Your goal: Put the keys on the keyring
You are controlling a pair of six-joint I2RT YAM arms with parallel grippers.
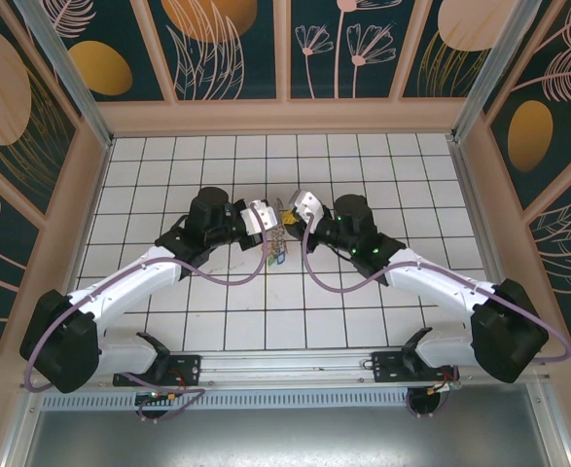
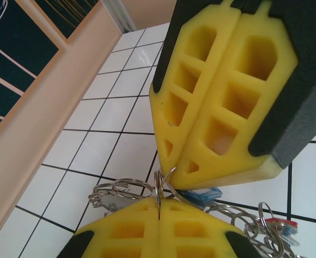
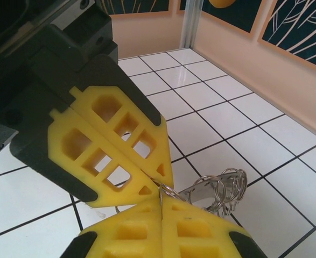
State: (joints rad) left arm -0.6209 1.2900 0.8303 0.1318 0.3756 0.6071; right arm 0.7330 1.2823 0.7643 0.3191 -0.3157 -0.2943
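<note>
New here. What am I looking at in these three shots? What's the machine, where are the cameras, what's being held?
Two robot arms are bolted to a tiled table. The wide picture comes from a fixed camera above and behind them. Each close-up comes from a camera on one wrist. The yellow wedges are fingers. The left end effector and right end effector meet tip to tip, both apparently shut on a thin wire keyring. More rings, a blue key and a red key hang from it.

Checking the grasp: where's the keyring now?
In the left wrist view the keyring sits bottom centre, pinched between the left gripper below and the right gripper above, beside the blue key.
</note>
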